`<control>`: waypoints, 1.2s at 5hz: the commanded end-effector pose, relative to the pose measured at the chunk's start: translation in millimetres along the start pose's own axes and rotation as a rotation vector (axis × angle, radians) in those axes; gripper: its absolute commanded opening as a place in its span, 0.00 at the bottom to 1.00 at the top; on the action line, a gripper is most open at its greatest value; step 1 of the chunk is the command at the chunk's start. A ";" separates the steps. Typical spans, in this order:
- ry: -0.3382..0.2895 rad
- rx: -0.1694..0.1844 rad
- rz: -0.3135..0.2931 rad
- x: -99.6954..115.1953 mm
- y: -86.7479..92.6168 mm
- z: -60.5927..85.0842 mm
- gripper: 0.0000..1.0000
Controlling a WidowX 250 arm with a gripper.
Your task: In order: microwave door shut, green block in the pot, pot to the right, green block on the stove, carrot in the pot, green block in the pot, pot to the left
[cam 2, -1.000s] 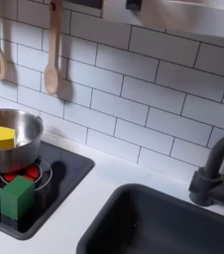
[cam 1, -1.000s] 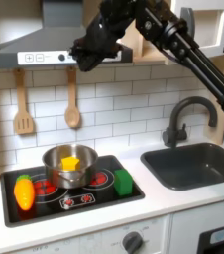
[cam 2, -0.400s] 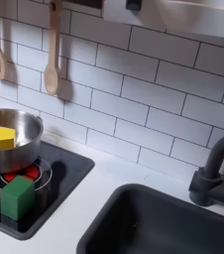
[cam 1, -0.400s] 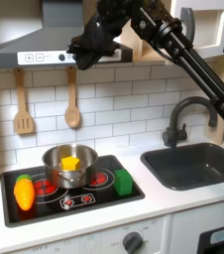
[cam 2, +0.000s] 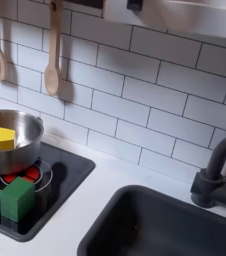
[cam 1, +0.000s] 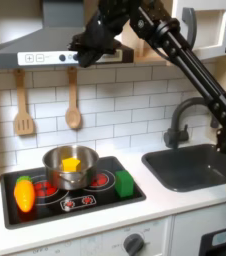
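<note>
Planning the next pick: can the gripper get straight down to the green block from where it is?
Probably yes. The gripper hangs high by the range hood, and the green block stands upright on the stove, at the first exterior view's right of the pot, apart from it, nothing above it. Jaw state unclear.

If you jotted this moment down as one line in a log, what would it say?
gripper: high near hood, holding nothing seen | green block: on stove, beside pot | carrot: on stove | yellow piece: in pot

Wooden spatula (cam 1: 23, 105) and spoon (cam 1: 73, 100) hang above stove.
</note>
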State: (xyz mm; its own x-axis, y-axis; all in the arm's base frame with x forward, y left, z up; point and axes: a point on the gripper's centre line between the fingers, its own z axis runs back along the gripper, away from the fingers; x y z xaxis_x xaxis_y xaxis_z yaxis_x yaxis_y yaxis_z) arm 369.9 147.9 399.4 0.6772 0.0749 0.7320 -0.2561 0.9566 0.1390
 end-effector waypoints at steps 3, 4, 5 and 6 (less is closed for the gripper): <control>0.001 -0.008 -0.011 7.7 -1.3 -11.9 0.00; 0.000 -0.016 -0.010 10.2 -2.7 -14.3 0.00; 0.004 -0.020 -0.013 11.1 -3.2 -17.0 0.00; 0.004 -0.031 -0.018 11.9 -7.5 -18.1 0.00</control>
State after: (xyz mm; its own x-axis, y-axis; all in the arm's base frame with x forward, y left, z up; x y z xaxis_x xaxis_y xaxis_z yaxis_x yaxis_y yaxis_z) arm 391.0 147.5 396.3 0.6838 0.0572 0.7275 -0.2247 0.9650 0.1353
